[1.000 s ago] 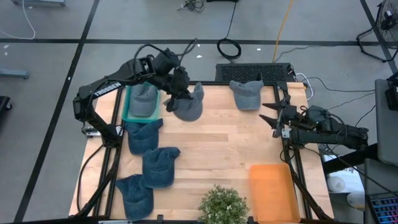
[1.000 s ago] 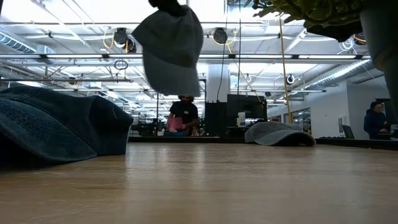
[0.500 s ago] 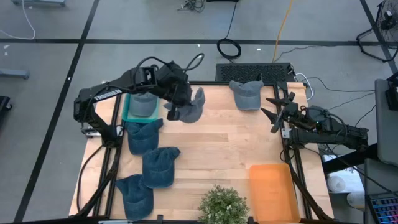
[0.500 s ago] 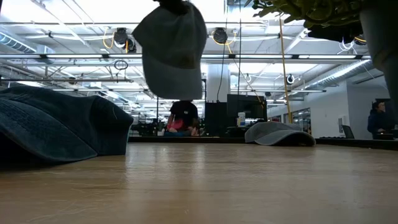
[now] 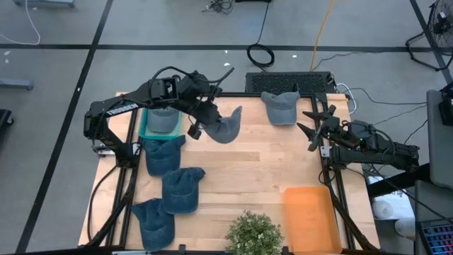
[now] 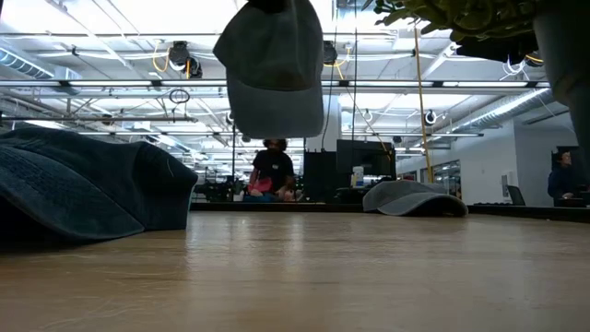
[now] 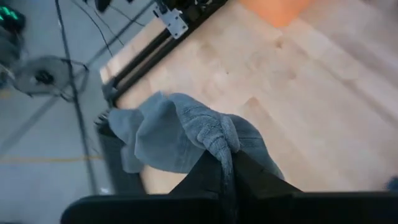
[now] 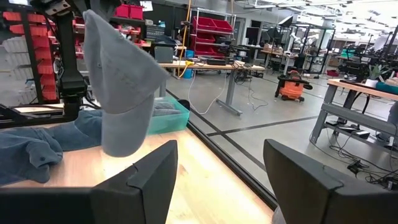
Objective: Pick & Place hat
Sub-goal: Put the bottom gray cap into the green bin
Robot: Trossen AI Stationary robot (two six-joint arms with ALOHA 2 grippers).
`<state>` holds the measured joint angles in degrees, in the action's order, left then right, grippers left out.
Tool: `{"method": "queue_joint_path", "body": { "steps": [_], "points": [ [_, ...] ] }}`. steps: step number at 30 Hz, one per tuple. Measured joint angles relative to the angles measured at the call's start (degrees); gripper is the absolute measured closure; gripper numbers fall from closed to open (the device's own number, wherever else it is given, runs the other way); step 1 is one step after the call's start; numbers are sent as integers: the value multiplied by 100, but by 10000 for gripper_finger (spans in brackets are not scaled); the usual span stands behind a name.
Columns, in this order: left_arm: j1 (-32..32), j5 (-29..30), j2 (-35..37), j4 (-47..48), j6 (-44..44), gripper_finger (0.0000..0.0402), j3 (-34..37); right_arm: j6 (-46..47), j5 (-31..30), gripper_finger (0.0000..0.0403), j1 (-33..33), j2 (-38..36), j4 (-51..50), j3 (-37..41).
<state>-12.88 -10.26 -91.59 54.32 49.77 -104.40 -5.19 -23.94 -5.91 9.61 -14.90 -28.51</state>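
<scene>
- The grey hat (image 5: 225, 126) is pinched in the left gripper (image 5: 200, 126), jaws closed on a fold of the fabric, which is plain in the left wrist view (image 7: 211, 134).
- Compared with a second ago, the hat has been carried away from the teal bin (image 5: 146, 127) and out over the desk (image 5: 262, 163), a bit toward the middle. It's swung too: the brim now points more to the right.
- In the low view the hat (image 6: 274, 69) hangs well clear of the wood, shifted a little rightward from before.
- So the pick looks done and the transport is on. Drop spot is probably the orange tray (image 5: 310, 216), still well apart, but that's a guess.
- The right gripper (image 5: 316, 129) is parked at the desk's right edge, jaws spread wide and holding nothing, and has barely budged.
- Other hats are left lying: one at the far edge (image 5: 279, 107), three dark ones down the left side (image 5: 180, 188).
</scene>
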Motion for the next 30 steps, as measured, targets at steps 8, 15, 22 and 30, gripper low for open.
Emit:
{"method": "queue_joint_path", "body": {
  "steps": [8,15,22,30],
  "points": [
    [142,850,0,-661,1012,397,0,-2,2,175,0,0,0,2],
    [285,1364,0,-849,1416,397,2,-1,2,176,0,0,0,2],
    [500,2101,0,-845,1507,395,2,-1,4,177,1,0,0,2],
    [455,2657,0,-29,1029,397,4,-1,4,175,2,0,0,2]
  ]
}}
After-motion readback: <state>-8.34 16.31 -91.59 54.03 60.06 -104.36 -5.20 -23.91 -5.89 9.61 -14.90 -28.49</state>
